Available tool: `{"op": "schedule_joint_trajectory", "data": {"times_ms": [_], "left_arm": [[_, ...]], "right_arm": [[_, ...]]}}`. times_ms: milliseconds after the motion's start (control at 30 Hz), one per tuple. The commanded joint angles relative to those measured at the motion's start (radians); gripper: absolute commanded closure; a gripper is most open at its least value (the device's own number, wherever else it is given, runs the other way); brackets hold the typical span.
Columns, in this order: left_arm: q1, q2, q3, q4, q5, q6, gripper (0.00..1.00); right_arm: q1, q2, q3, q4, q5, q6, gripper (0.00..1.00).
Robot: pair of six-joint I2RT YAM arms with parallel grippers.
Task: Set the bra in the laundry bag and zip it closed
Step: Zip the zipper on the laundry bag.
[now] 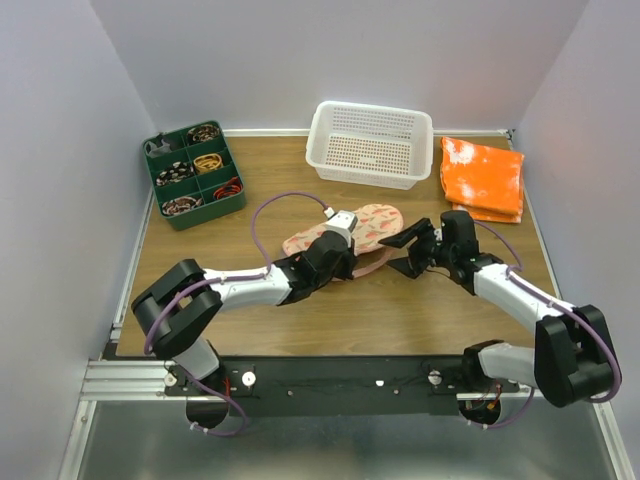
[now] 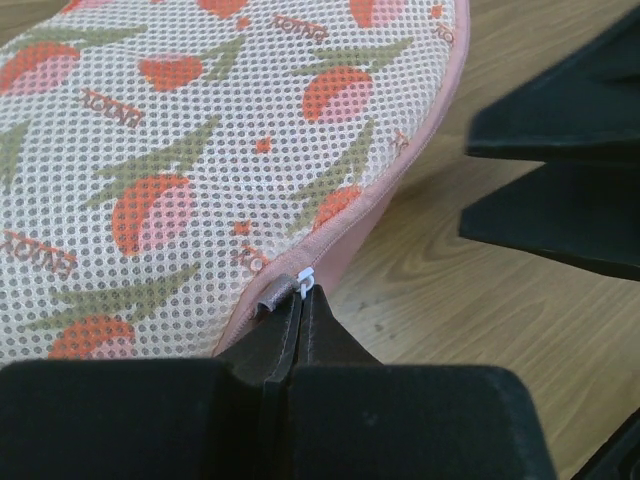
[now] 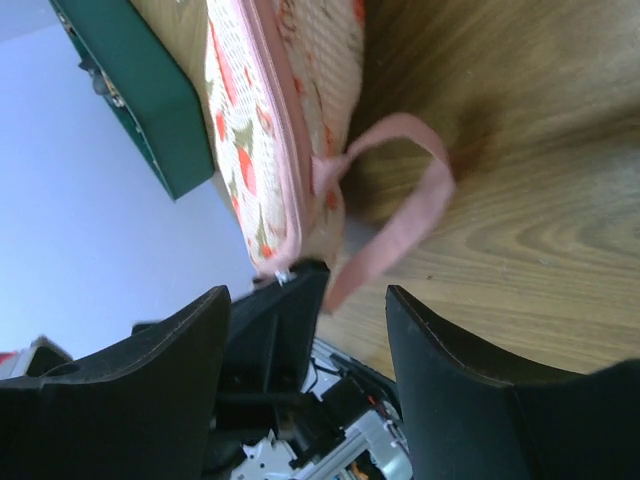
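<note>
The laundry bag (image 1: 372, 226) lies in the middle of the table, a pale pink mesh pouch with a red and green fruit print. My left gripper (image 1: 350, 265) is at its near rim, shut on the zipper pull (image 2: 272, 294) at the bag's edge (image 2: 340, 235). What shows of the rim (image 3: 283, 170) looks zipped shut. A pink loop strap (image 3: 405, 215) hangs from the bag onto the wood. My right gripper (image 1: 408, 252) hovers just right of the bag, open, with nothing between its fingers (image 3: 445, 380). The bra is out of view in every frame.
A white perforated basket (image 1: 370, 145) stands at the back centre. An orange-and-white folded cloth (image 1: 482, 178) lies at the back right. A green divided tray (image 1: 192, 175) of small items sits at the back left. Walls enclose the table on three sides.
</note>
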Motion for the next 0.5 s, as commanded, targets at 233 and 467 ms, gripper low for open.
{"op": "schedule_joint_trajectory", "data": {"times_ms": [233, 467], "left_arm": [[-0.072, 0.037, 0.057, -0.025, -0.055, -0.033, 1.00], [-0.075, 0.058, 0.092, -0.048, -0.066, -0.033, 1.00]], "right_arm": [[0.004, 0.119, 0.018, 0.145, -0.019, 0.062, 0.44], [0.005, 0.104, 0.014, 0.147, -0.031, 0.058, 0.54]]}}
